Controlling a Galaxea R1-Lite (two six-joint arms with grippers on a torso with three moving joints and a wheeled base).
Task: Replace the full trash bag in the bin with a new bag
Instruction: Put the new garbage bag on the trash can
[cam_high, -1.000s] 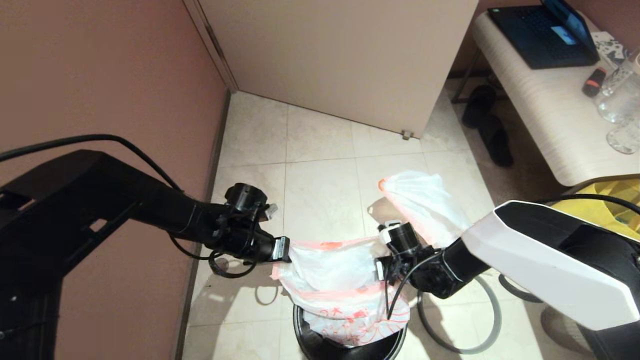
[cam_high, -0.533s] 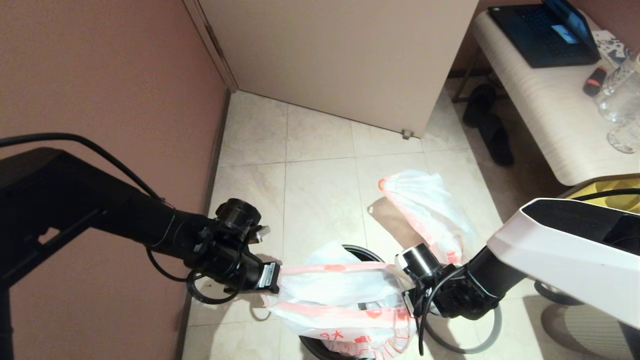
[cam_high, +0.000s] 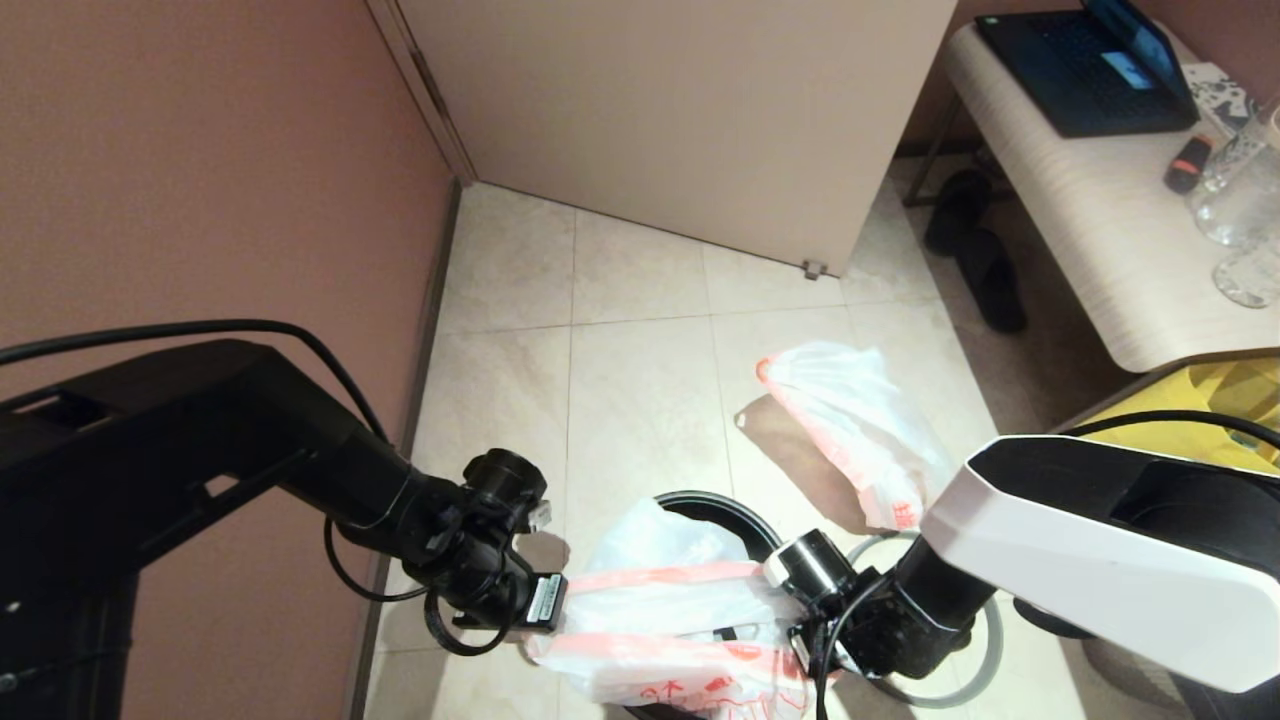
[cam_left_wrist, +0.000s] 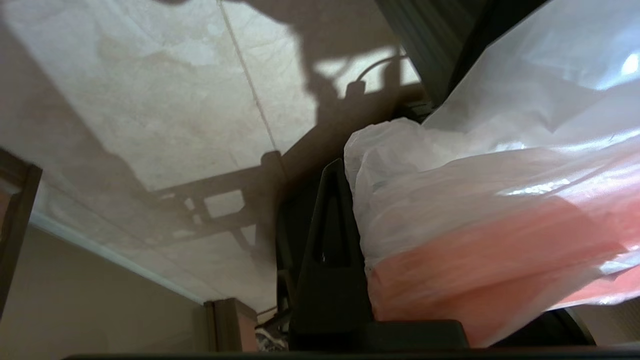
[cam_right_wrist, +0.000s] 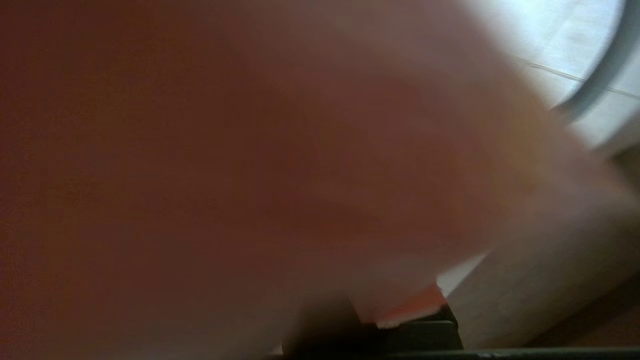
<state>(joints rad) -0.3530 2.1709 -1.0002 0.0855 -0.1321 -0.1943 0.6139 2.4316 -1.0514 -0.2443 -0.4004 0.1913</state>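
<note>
Both grippers having drawn back, left gripper (cam_high: 535, 640) and right gripper (cam_high: 800, 640) gripping the new bag (cam_high: 680, 640), stretching its mouth over the bin (cam_high: 735, 510), full trash bag (cam_high: 860, 450) lying beyond.

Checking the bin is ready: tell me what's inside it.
The new bag, stretched between the left gripper and right gripper, droops into the bin. The plastic hides the bin's bottom.

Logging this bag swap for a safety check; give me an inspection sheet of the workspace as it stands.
Surface: beige tiled floor.
Job's things: new bag stretched over the bin; full trash bag on the floor behind.
Clutter: grey hoop on the floor.
Grippers: left gripper and right gripper hold the bag's rim, one each side.
Cables: looped at both wrists.
Surroundings: pink wall, door, bench with laptop.
</note>
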